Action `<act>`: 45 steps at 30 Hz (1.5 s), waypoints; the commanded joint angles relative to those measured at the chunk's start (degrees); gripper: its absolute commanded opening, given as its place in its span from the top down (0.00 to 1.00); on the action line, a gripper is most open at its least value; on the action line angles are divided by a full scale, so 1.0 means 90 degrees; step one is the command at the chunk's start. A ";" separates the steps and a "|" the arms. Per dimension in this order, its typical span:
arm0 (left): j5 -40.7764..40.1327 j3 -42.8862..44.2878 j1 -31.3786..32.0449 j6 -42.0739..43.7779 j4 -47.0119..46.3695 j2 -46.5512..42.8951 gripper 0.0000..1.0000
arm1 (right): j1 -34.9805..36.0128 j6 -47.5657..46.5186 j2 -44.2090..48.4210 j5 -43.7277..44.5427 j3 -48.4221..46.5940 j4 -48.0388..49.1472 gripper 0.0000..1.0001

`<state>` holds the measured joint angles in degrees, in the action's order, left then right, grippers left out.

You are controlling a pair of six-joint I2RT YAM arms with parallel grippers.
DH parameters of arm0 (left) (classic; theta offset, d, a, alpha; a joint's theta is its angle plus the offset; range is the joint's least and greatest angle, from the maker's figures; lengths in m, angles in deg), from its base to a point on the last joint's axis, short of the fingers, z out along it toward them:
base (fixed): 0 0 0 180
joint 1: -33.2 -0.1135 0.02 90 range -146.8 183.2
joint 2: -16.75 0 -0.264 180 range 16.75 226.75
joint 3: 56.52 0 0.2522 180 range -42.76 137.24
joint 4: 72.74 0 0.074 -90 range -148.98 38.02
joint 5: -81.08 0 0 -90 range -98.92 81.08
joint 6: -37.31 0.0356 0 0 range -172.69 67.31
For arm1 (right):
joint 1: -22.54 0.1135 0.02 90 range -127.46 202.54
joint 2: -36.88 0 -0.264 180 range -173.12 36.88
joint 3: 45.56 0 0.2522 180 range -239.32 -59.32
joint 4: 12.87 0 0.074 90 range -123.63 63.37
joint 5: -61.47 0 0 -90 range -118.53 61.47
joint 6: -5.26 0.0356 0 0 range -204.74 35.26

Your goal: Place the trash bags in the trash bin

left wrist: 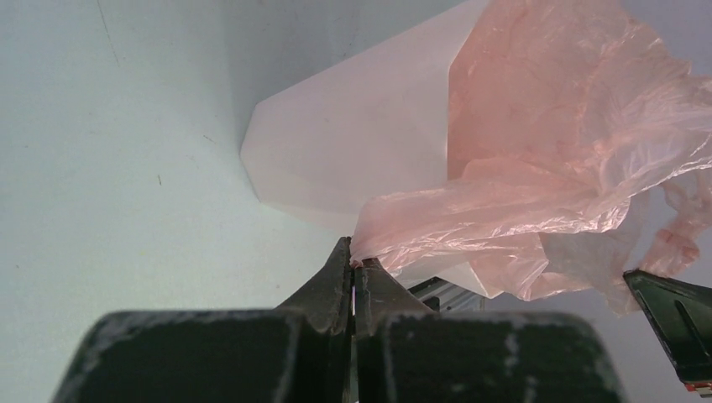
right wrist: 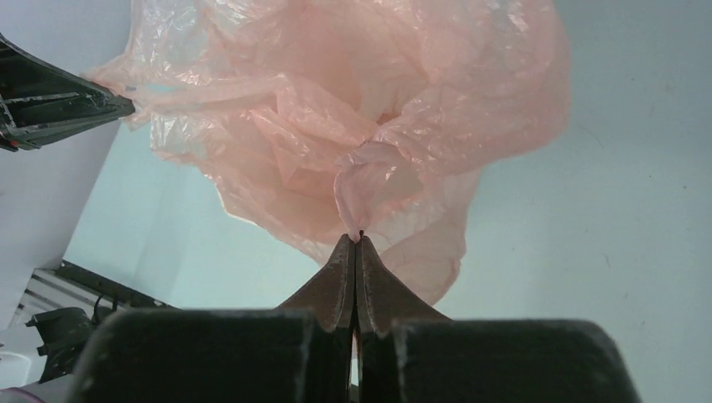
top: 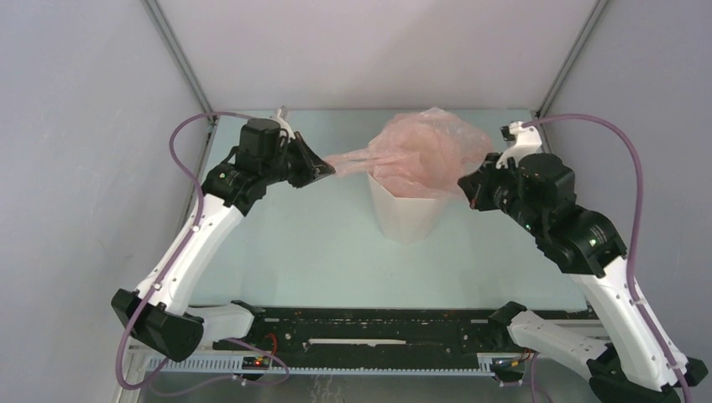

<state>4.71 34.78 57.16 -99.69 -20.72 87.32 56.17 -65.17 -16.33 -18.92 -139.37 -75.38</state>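
Observation:
The pale-pink trash bag hangs bunched over the open top of the white faceted trash bin, partly inside it. My left gripper is shut on one stretched handle strip to the bin's left. My right gripper is shut on the bag's other side at the bin's right rim. In the left wrist view the bag drapes over the bin from my pinched fingers. In the right wrist view the bag fills the top above my closed gripper; the bin is hidden behind it.
The bin stands near the middle of the pale green table. Grey walls and metal corner posts close in the back and sides. A black rail runs along the near edge between the arm bases.

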 commanded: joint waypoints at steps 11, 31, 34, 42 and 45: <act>-0.0526 0.0064 -0.0286 0.0259 0.0553 -0.0744 1.00 | -0.1010 0.0239 0.0701 -0.0863 0.0334 -0.0378 1.00; 0.0296 -0.1526 -0.0496 0.0101 -0.0645 -0.0732 1.00 | -0.1774 0.0101 0.0845 -0.0925 0.2150 0.0467 1.00; 0.0269 -0.0857 -0.0443 0.0353 -0.0829 0.0115 1.00 | -0.1986 -0.0202 0.0185 -0.1264 0.1945 0.1027 0.99; 0.0350 -0.0609 -0.0368 0.1039 -0.0397 -0.0380 0.75 | -0.2057 -0.0678 0.0447 -0.1874 0.1092 -0.0361 0.73; 0.0516 -0.0752 -0.0368 0.1290 -0.0140 -0.0771 0.54 | -0.2040 -0.0775 0.0947 -0.2210 0.1043 -0.0494 0.44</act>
<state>6.80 26.98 53.60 -92.96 -23.62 87.17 37.57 -69.04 -14.62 -34.05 -126.46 -76.76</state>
